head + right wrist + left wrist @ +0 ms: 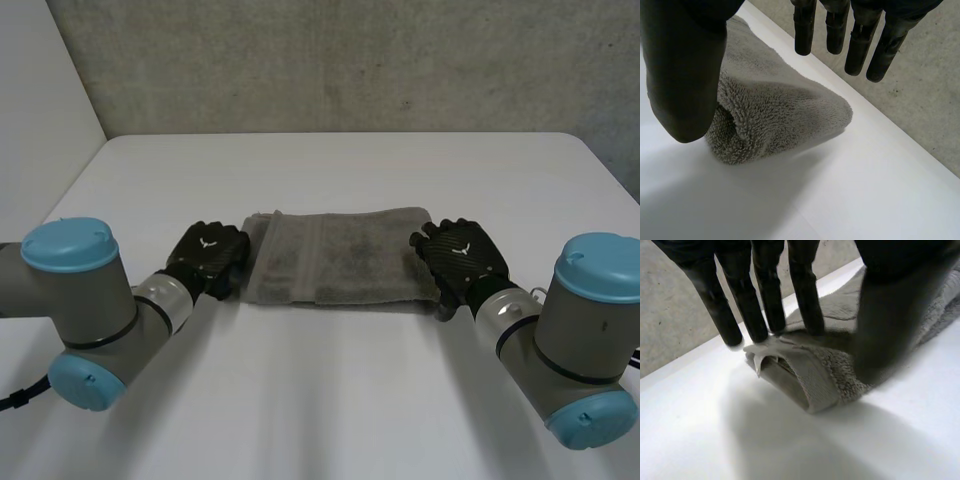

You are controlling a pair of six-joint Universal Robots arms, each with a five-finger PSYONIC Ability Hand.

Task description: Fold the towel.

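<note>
A grey towel [340, 260] lies folded into a long band across the middle of the white table [330, 390]. My left hand [208, 255] is at its left end. In the left wrist view the hand [765, 305] is open: its straight fingertips rest on the towel [825, 375] at the end edge beside a white label, and its thumb is over the cloth on the near side. The layers gape a little there. My right hand [462, 255] is at the right end. In the right wrist view this hand [860, 45] is open just above the towel's rounded end [775, 110], holding nothing.
A grey concrete wall [350, 60] stands behind the table's far edge. Bare white tabletop surrounds the towel in front and behind. Both forearms reach in from the near corners.
</note>
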